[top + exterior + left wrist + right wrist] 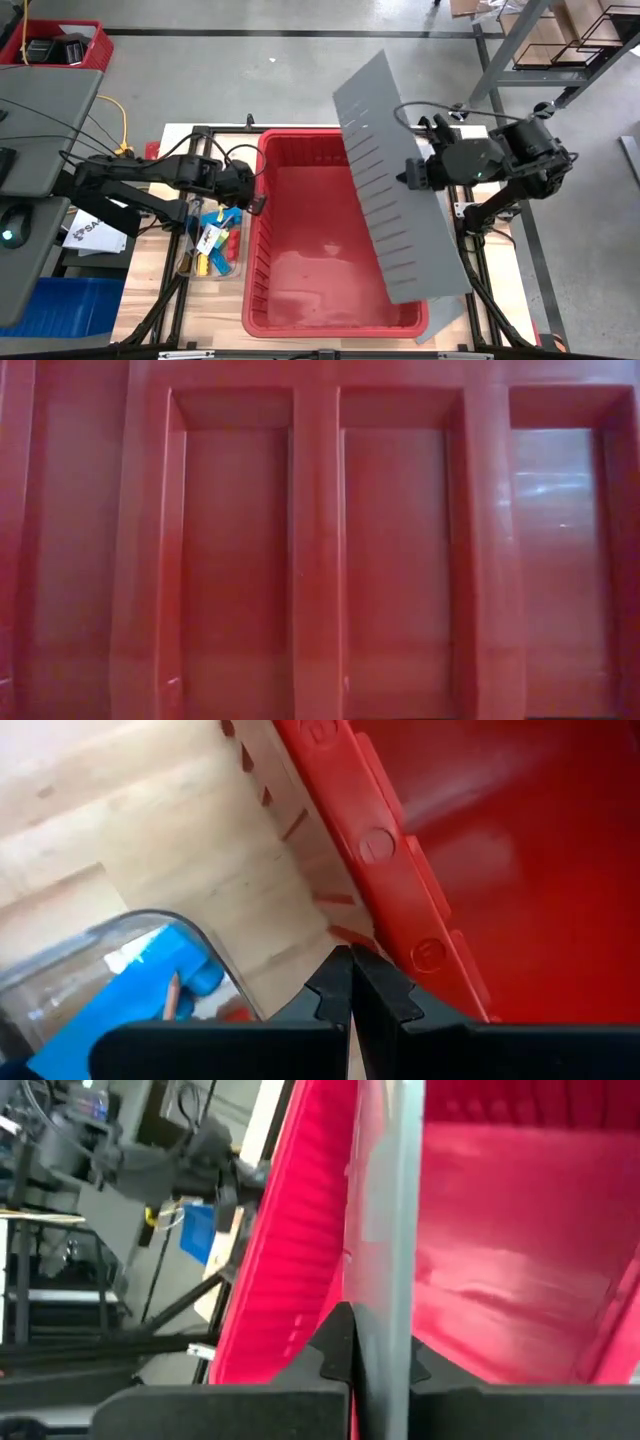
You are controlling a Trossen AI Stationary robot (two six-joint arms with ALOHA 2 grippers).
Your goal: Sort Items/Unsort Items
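Note:
The items [214, 240], blue, yellow and red pieces, lie in a clear container [205, 932] on the table left of the large red bin [330, 260]. A blue piece [120, 1000] shows through its wall. My left gripper [254, 203] is shut and empty, just above the gap between that container and the bin's left rim [385, 850]. My right gripper [410, 176] is shut on a grey slotted panel [395, 150] that slants over the bin's right half. The low view shows only the bin's red wall [320, 540]. My right gripper pinches the grey panel's right long edge [388, 1295], about halfway along it, between its two fingers. The fingers come from the table's right side, slanting down, one on each face. The panel is lifted and tilted, with its near end low over the bin's near right corner.
A grey desk with a mouse [10, 236] stands at the left. A blue crate [60, 305] sits below it and a red basket [60, 45] lies at the far left. Metal shelving [560, 40] stands at the far right. Cables [120, 125] run behind the left arm.

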